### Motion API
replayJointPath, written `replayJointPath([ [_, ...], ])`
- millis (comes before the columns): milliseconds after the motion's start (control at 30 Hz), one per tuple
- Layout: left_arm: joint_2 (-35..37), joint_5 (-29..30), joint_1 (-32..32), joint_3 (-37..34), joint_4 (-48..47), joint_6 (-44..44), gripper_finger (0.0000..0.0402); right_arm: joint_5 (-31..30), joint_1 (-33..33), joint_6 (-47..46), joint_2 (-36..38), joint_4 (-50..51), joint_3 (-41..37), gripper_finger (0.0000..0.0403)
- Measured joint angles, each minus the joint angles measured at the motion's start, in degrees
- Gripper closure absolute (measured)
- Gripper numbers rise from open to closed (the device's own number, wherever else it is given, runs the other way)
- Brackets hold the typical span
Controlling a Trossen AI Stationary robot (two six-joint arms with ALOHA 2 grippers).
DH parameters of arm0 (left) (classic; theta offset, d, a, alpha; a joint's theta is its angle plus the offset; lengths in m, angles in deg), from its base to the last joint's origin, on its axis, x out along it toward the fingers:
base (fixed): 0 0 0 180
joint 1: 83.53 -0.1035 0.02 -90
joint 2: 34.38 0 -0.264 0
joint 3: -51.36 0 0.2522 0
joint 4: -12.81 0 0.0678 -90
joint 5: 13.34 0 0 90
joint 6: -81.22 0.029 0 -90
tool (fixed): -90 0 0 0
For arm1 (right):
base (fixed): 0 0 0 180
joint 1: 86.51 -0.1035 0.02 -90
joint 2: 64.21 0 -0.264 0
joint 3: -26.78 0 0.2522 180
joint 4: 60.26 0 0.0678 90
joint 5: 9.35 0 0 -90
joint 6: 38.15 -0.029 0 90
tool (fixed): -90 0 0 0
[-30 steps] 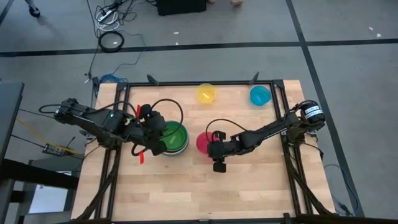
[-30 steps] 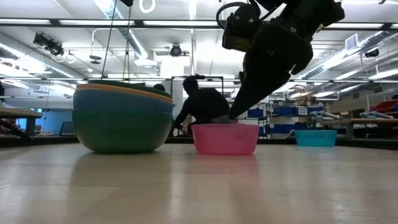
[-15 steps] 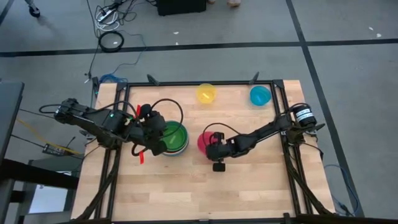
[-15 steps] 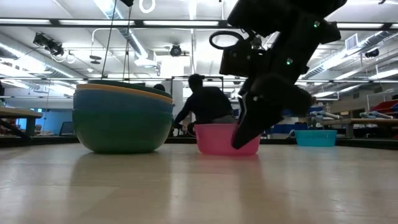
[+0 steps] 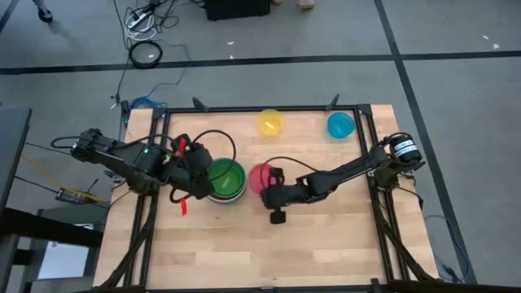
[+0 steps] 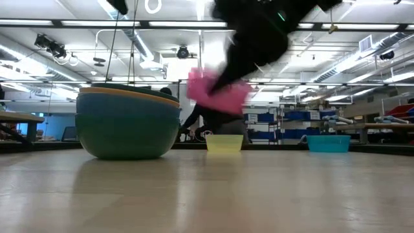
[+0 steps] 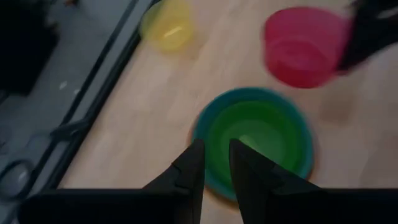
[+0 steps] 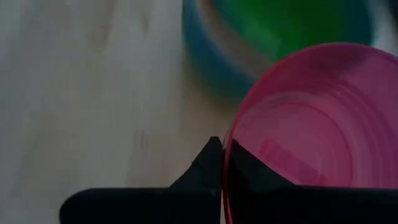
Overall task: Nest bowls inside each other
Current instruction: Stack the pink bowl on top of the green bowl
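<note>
A pink-red bowl [image 5: 257, 174] hangs in the air just right of a stack of nested bowls [image 5: 227, 181]. The stack is teal outside and lime green inside and rests on its base [image 6: 127, 154]. My right gripper [image 8: 224, 148] is shut on the pink-red bowl [image 6: 217, 90]. My left gripper [image 7: 216, 144] hovers above the stack's left edge, open by a narrow gap, holding nothing. A yellow bowl [image 5: 270, 122] and a cyan bowl [image 5: 340, 124] stand near the far edge. My right gripper pinches the pink-red bowl's rim [image 8: 226, 163] on the side toward the table's near edge. One finger is inside the bowl and the other finger [image 8: 208, 167] is outside. The fingers slant down from the table's right. The bowl is lifted clear and tilted.
Black frame rails [image 5: 368, 155] border the wooden table. The near half of the table [image 5: 269, 252] is bare wood. In the low view a person [image 6: 213, 123] shows in the room behind, partly hidden by the bowls.
My right gripper has taken hold of the pink-red bowl. It has lifted the bowl off the table and carried it toward the table's left, close to the stack. The bowl stood flat on the wood and now hangs tilted in the air.
</note>
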Motion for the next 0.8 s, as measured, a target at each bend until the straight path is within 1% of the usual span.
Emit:
replayJointPath([
  [100, 0.0, 1.7, 0.0, 0.0, -4.6, -3.7, 0.0320, 0.3, 0.2, 4.8, -1.2, -5.1, 4.8, 0.0402],
  [233, 0.0, 1.9, 0.1, 0.0, -6.2, -5.2, 0.0320, 1.2, 2.0, 9.3, -2.4, -9.4, 8.7, 0.0402],
  [333, 0.0, 2.2, 0.2, 0.0, -6.6, -5.2, 0.0320, 2.4, 3.7, 9.2, -3.9, -11.7, 10.7, 0.0402],
  [500, 0.0, 4.1, 0.2, 0.8, -6.5, -5.2, 0.0320, 5.7, 5.5, 7.4, -8.0, -12.2, 13.1, 0.0403],
  [567, 0.0, 4.7, 0.2, 1.3, -6.5, -5.2, 0.0320, 6.3, 6.0, 7.1, -8.5, -12.4, 13.2, 0.0403],
  [633, 0.0, 4.8, 0.2, 1.3, -6.4, -5.2, 0.0320, 6.1, 6.3, 7.0, -9.1, -15.0, 13.6, 0.0403],
  [800, 0.0, 5.2, 0.2, 1.4, -6.5, -5.2, 0.0320, 7.7, 7.1, 6.0, -9.7, -14.9, 13.4, 0.0401],
])
